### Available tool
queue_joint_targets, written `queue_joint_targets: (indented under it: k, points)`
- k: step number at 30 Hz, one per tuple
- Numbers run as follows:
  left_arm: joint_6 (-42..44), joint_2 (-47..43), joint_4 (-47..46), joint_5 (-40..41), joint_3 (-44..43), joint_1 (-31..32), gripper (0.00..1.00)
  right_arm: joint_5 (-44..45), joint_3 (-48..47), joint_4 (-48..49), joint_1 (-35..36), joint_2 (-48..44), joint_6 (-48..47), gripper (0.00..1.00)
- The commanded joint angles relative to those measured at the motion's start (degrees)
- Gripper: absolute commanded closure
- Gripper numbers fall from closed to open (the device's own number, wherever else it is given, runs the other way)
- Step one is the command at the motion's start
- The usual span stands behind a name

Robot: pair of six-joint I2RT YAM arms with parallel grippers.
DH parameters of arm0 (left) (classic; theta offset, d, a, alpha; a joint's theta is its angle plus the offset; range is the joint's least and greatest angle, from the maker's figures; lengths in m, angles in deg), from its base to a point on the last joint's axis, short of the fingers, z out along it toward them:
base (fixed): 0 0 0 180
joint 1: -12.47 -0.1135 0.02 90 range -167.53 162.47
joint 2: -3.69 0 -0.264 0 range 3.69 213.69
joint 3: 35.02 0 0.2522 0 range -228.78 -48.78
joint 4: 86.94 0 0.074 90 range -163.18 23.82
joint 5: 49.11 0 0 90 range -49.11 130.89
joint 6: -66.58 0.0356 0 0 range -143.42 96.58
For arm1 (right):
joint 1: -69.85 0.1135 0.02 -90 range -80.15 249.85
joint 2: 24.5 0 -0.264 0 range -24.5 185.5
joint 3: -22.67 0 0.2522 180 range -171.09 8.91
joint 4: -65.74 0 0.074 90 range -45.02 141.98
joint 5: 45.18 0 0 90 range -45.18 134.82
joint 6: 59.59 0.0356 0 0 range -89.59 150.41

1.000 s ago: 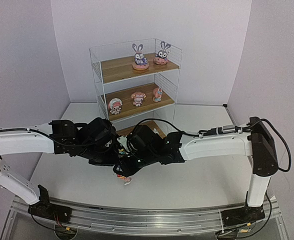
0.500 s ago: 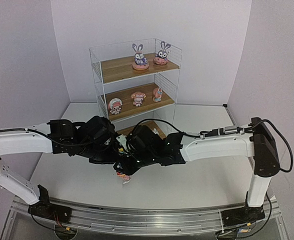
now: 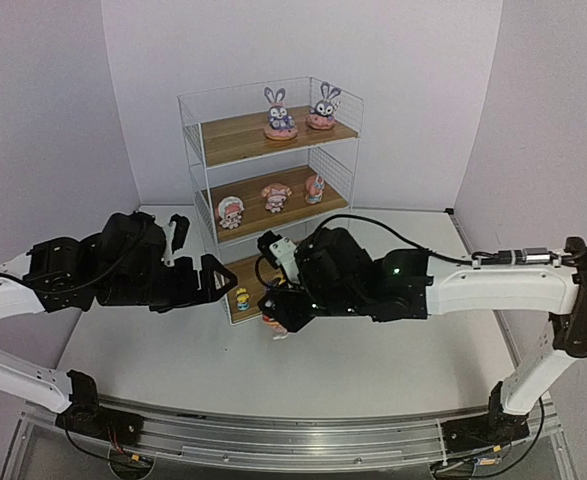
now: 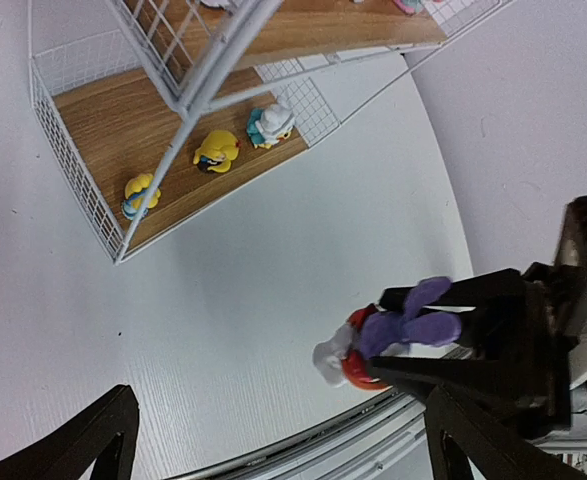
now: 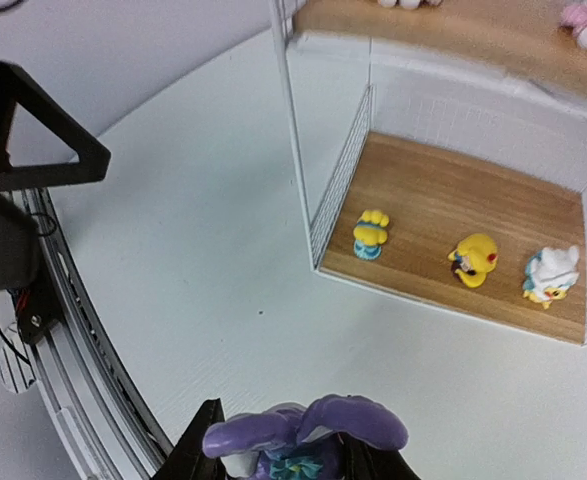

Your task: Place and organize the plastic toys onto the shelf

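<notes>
Bunny, purple and long-eared, is clamped in my right end effector, hanging over the desk just in front of the shelf. Two yellow toys and a white toy stand on its bottom board. My left end effector hovers left of the shelf, fingers spread wide, gripping nothing.

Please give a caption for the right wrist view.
Right gripper holds a purple long-eared bunny figurine near the white wire shelf.
</notes>
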Motion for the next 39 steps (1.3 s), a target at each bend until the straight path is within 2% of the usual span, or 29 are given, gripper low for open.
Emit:
queue_joint_targets:
  k: [1,5,9,18,27,31,39]
  points:
    - [-2.8,-4.8,1.9,6.3,3.5,0.1,0.0,5.0,-3.4,2.2,0.4,-10.2,-3.4,1.0]
    - [-5.6,-6.2,2.4,8.7,7.2,0.1,0.0,3.6,-10.4,2.2,0.4,-13.0,-7.8,1.0]
    - [-9.7,-5.7,4.7,11.9,10.1,0.1,0.0,5.3,-19.2,2.3,0.4,-11.0,-12.7,1.0]
    - [-9.9,-3.1,1.4,11.2,13.8,0.1,0.0,13.4,-41.1,2.6,-0.1,2.7,-20.9,1.0]
    - [-9.8,-2.5,-1.2,10.3,16.1,0.0,0.0,15.2,-57.5,3.5,-3.3,14.8,-23.8,1.0]
    - [-9.2,-1.8,-4.1,8.4,17.7,0.1,0.0,16.1,-61.7,3.7,-4.3,18.2,-24.7,1.0]
    - [-7.7,-0.9,-6.5,7.5,18.5,0.0,0.0,15.4,-63.2,3.9,-7.1,21.1,-23.1,1.0]
